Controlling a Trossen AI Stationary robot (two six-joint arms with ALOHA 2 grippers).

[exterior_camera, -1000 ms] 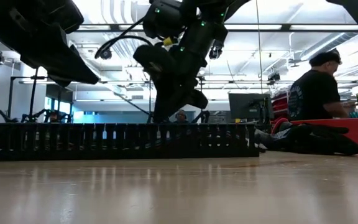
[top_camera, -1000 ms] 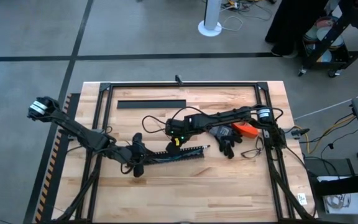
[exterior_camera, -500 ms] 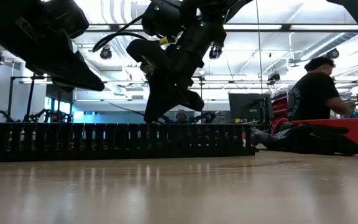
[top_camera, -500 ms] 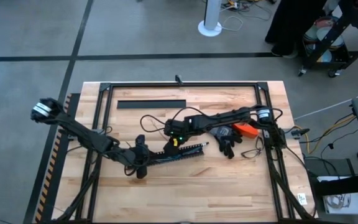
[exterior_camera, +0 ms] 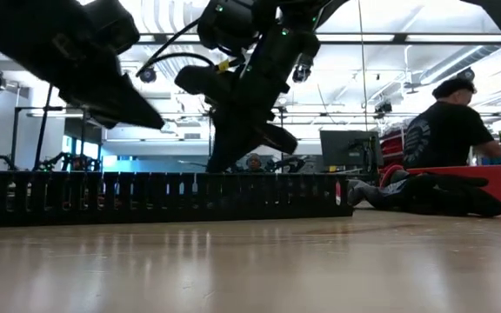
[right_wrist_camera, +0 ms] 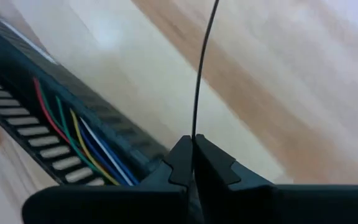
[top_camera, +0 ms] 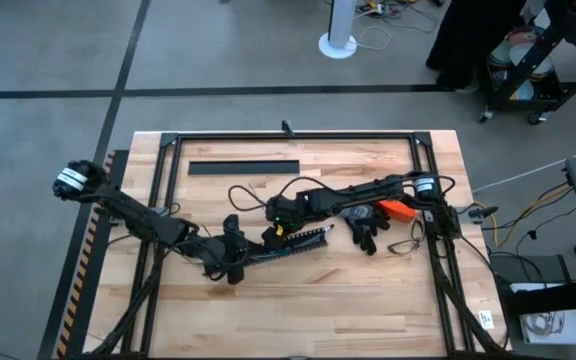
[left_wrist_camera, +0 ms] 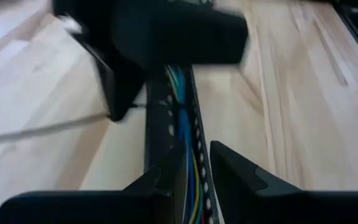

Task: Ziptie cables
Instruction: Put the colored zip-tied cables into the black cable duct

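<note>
Cables [right_wrist_camera: 79, 140] sit inside the black comb-toothed duct [top_camera: 293, 245], running along its length: coloured strands (red, green, yellow, blue, white) in the right wrist view, green/blue/yellow in the left wrist view [left_wrist_camera: 188, 155]. Duct long axis runs across the counter [top_camera: 368, 300], slightly tilted, end toward the robot's right a bit farther from the front edge. Low view shows it as a long toothed wall [exterior_camera: 155, 196] resting on the counter.

Right claw [right_wrist_camera: 193, 163] is closed on a ziptie [right_wrist_camera: 202, 68], a thin dark strip that runs straight up out of the pinched fingertips away from the claw, across bare wood just beside the duct. Its far end is cut off by the frame edge.

Left claw [left_wrist_camera: 188, 171] hovers above the duct, fingers [left_wrist_camera: 241, 171] apart; not clamped on it as far as I can see. In the high view it sits at the duct's left end [top_camera: 233, 252].

Hard to read: left wrist view is blurred, and a dark block (probably the other arm) covers the duct's far part. In the high view cables and ziptie are too thin to make out. A second black strip [top_camera: 243, 167] lies near the counter's back edge, well apart.
</note>
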